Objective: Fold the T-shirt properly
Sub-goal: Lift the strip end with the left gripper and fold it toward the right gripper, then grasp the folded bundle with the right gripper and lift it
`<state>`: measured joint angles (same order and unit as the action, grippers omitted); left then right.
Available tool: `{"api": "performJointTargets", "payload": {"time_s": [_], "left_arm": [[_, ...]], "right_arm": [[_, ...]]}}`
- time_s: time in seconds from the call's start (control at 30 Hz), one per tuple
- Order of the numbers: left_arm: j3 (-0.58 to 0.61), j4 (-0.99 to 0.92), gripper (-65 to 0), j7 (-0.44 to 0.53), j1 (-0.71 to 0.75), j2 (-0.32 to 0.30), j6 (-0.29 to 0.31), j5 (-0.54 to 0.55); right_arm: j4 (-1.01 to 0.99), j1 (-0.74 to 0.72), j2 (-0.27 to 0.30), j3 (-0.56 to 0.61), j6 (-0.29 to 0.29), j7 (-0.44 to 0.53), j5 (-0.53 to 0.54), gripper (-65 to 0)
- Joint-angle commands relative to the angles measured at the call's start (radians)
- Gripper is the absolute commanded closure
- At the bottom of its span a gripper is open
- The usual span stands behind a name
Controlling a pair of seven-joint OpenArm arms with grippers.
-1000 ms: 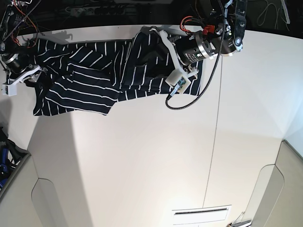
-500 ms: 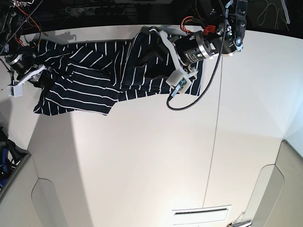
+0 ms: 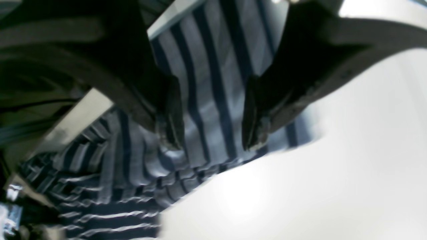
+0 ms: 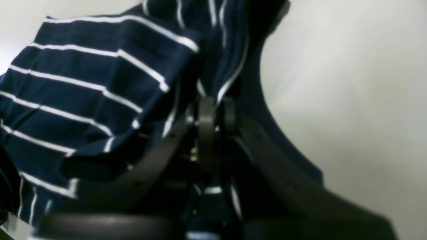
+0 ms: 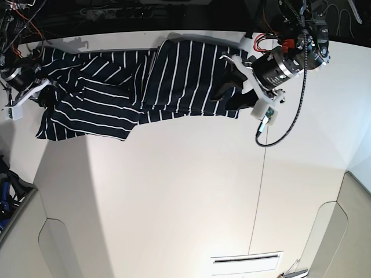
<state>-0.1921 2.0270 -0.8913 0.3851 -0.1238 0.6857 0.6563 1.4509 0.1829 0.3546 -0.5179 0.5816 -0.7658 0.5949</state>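
Note:
The T-shirt [image 5: 174, 75], dark navy with thin white stripes, lies spread along the far side of the white table [image 5: 174, 191]. My left gripper [image 5: 225, 90] hangs over the shirt's right end. In the left wrist view this gripper [image 3: 211, 133] is open, and striped cloth [image 3: 206, 66] shows flat between and behind its fingers. My right gripper [image 5: 45, 95] is at the shirt's left end. The right wrist view shows that gripper [image 4: 213, 110] shut on a bunched fold of the shirt [image 4: 83, 100].
A black cable [image 5: 287, 124] loops down from the left arm over the table. Wires and dark equipment [image 5: 116, 8] line the far edge. Blue objects [image 5: 4, 194] sit at the left border. Grey panels [image 5: 348, 231] flank the near corners.
My right gripper has shut on the shirt's left end. The left arm has shifted right to the shirt's right end, and the raised fold in the shirt's middle now lies flat.

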Motion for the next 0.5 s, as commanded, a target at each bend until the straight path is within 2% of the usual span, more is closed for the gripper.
{"api": "performJointTargets", "payload": {"time_s": [0.0, 0.23, 0.47], "left_arm": [[-0.024, 0.021, -31.4, 0.003, 0.001, -0.001, 0.012, 0.022], [-0.156, 0.019, -31.4, -0.019, 0.063, -0.001, 0.012, 0.040], [-0.155, 0.011, -31.4, -0.018, 0.122, -0.001, 0.012, 0.043]], "right_arm": [[0.035, -0.008, 0.029, -0.016, 0.005, 0.010, 0.039, 0.0], [0.249, -0.008, 0.030, -0.079, -0.002, -0.095, 0.126, 0.0], [0.425, -0.008, 0.013, -0.077, -0.001, -0.115, 0.130, 0.0]]}}
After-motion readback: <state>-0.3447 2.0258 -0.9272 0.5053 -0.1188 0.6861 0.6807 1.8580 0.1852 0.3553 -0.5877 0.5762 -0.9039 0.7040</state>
